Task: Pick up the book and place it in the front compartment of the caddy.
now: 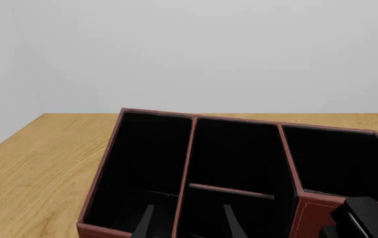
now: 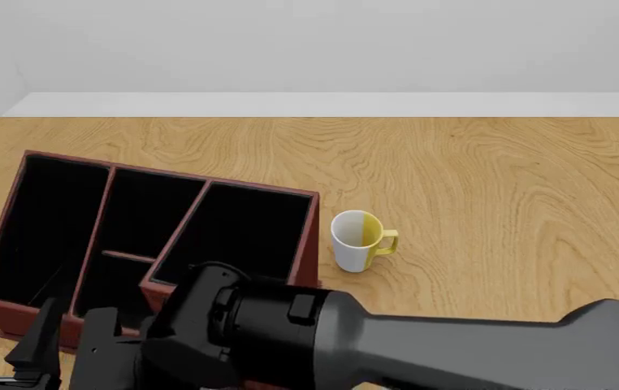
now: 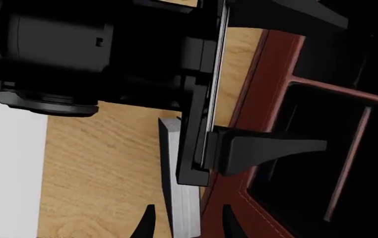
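One book (image 3: 179, 198) lies on the table (image 2: 483, 187) beside my caddy (image 2: 312, 219), between my right gripper's (image 3: 185, 223) spread jaws.
Left gripper (image 1: 189, 223), jaws apart, hovers over the front compartment (image 1: 235, 158); its body crowds the book; a mug (image 2: 357, 240) stands beside the caddy.

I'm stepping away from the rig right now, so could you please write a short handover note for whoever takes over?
Left gripper: open, holding nothing, hovering over the caddy's near edge.
Right gripper: open, fingertips on either side of the book, not closed on it.
Book: on the table against the caddy's outer wall, hidden by the right arm in the front view.
Done: approach to the book only.
Left: grasp the book, lift it, and place it in the front compartment, which holds nothing.
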Controlling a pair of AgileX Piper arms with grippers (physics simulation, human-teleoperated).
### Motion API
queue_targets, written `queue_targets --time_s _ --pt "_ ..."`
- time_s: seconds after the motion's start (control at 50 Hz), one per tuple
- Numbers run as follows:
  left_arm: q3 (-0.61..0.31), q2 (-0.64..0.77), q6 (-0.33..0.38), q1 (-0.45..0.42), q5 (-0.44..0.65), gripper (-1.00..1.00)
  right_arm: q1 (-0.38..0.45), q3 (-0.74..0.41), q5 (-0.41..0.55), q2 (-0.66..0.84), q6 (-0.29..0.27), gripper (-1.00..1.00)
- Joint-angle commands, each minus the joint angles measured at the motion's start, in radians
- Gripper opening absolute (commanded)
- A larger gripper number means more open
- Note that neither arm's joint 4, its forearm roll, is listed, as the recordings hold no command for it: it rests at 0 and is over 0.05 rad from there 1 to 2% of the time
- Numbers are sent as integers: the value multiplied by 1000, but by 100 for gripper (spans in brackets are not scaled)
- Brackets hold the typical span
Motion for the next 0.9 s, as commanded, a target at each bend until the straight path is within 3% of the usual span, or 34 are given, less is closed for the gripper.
queue_targets --time_s 0.02,0.1,0.12,0.46,0.9 --pt "0 0 0 0 0 100 -23 -6 3 42 -5 100" --pt "0 0 0 0 0 100 -18 -4 11 41 4 100" --pt "0 0 0 0 0 100 -17 -3 12 40 5 -100" --pt "0 0 0 0 0 100 -3 4 19 19 13 -100" --pt "0 0 0 0 0 100 73 56 42 -93 55 -100"
